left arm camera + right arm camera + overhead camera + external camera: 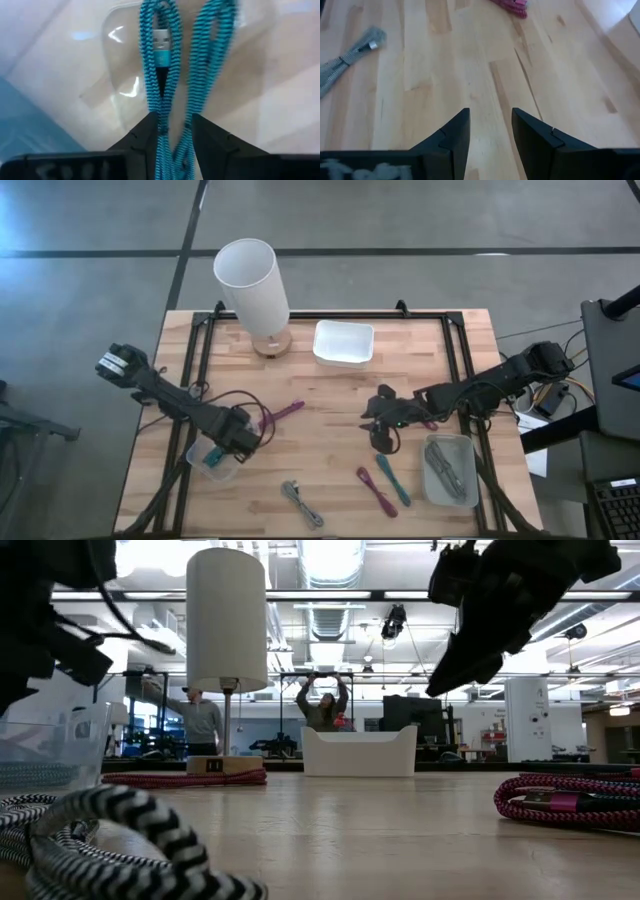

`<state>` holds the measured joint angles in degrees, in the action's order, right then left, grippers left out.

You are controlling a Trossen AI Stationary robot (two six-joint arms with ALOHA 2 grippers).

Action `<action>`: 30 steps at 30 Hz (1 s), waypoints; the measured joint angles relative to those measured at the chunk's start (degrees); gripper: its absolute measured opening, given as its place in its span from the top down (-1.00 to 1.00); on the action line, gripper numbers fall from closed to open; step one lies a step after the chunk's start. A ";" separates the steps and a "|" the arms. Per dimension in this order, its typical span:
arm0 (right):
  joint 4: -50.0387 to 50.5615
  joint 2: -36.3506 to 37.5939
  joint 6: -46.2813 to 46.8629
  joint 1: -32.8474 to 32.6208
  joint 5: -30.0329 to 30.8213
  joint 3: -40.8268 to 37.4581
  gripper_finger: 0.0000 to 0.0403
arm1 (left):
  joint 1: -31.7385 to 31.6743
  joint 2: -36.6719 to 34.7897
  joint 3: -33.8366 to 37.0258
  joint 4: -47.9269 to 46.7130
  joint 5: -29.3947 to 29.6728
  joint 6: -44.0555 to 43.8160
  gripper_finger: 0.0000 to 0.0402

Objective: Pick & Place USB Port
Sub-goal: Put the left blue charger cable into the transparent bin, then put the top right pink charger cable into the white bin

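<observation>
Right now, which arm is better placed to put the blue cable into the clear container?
The left. Its gripper is opening around the blue cable directly above the clear container. The right gripper is open and empty over bare wood across the table.

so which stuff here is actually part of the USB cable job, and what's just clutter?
In play:
- blue striped USB cable, between the left gripper fingers
- clear container under it
- right gripper, open, holding nothing
- loose cables: magenta cable, teal cable, grey cable, purple cable

Lying about:
- lamp
- white tray
- grey bin
</observation>
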<state>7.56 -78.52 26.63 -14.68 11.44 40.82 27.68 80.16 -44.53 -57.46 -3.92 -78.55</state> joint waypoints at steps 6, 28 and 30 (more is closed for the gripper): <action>6.55 0.00 1.79 0.45 0.08 0.00 0.31 | 0.00 -0.76 -3.22 0.05 1.13 3.08 0.44; 49.26 0.13 19.09 7.30 0.63 5.11 0.31 | -0.31 -1.22 -13.35 -6.32 12.04 7.02 0.44; 48.86 0.13 18.36 8.83 -0.67 4.13 0.31 | -0.31 -1.25 -16.06 -9.13 15.79 7.05 0.44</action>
<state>56.43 -78.39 44.99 -5.85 10.77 44.95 27.38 78.91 -60.59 -66.58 11.87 -71.50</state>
